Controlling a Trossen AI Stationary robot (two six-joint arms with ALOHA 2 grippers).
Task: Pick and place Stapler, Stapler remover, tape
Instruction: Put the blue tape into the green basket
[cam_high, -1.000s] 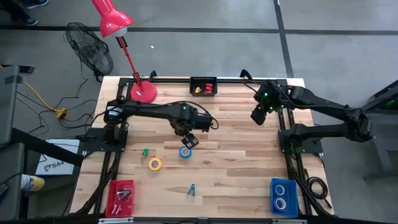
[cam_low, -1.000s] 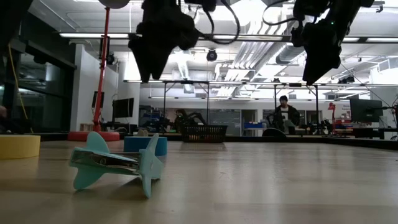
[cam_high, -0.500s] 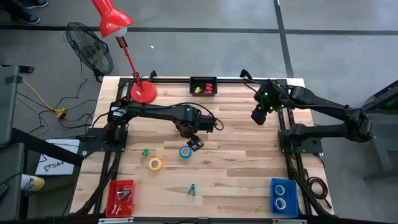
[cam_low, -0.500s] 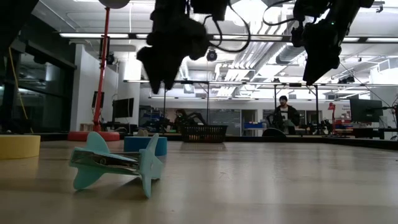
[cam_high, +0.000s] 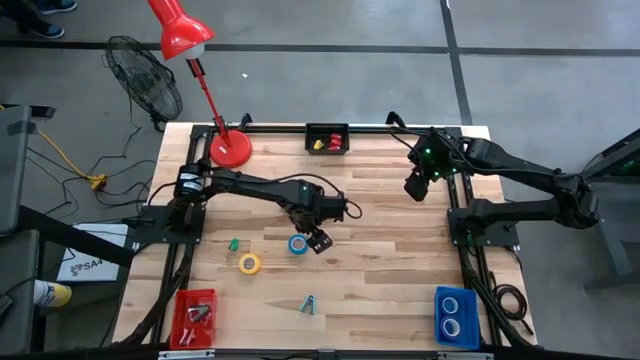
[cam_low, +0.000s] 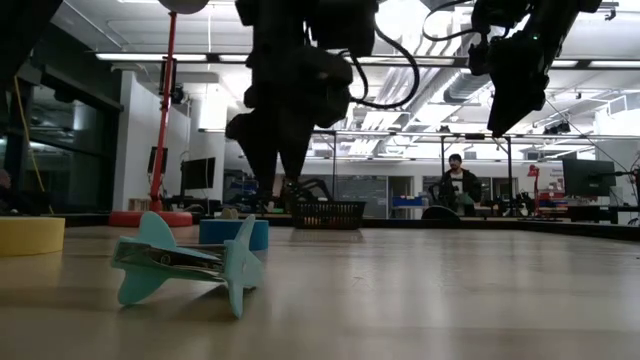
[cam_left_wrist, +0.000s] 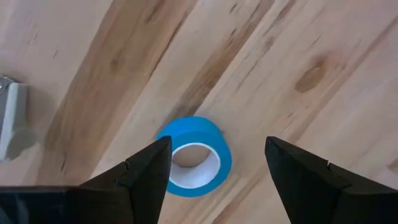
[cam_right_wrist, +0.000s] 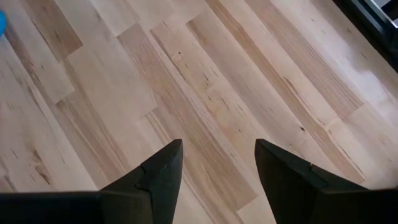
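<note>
Partly done, by the look of things: two rolls already lying in the blue bin (cam_high: 454, 317) at the near right corner, metal pieces in the red bin (cam_high: 194, 317) at the near left, something red and yellow in the black basket (cam_high: 327, 139) at the far edge. Left to move, apparently: the blue tape (cam_high: 297, 243) mid-table, the yellow tape (cam_high: 249, 264) just left and nearer, a small green piece (cam_high: 234, 244) to its left, and the teal staple remover (cam_high: 309, 306) nearer the front edge. Poised over the blue tape, the left gripper (cam_high: 318, 238), fingers spread wide with nothing between them; from the left wrist view, the roll (cam_left_wrist: 194, 156) left of centre in the gap and not yet touched. Parked high at the far right, the right gripper (cam_high: 416, 187), likewise spread and empty above bare planks. Tape: smooth, glossy ring, white inner core, open centre, lying flat. Staple remover (cam_low: 187, 263): hard teal plastic wings around a metal jaw, lying on its side. Table (cam_high: 390, 270): pale, matt, striped wooden boards.
</note>
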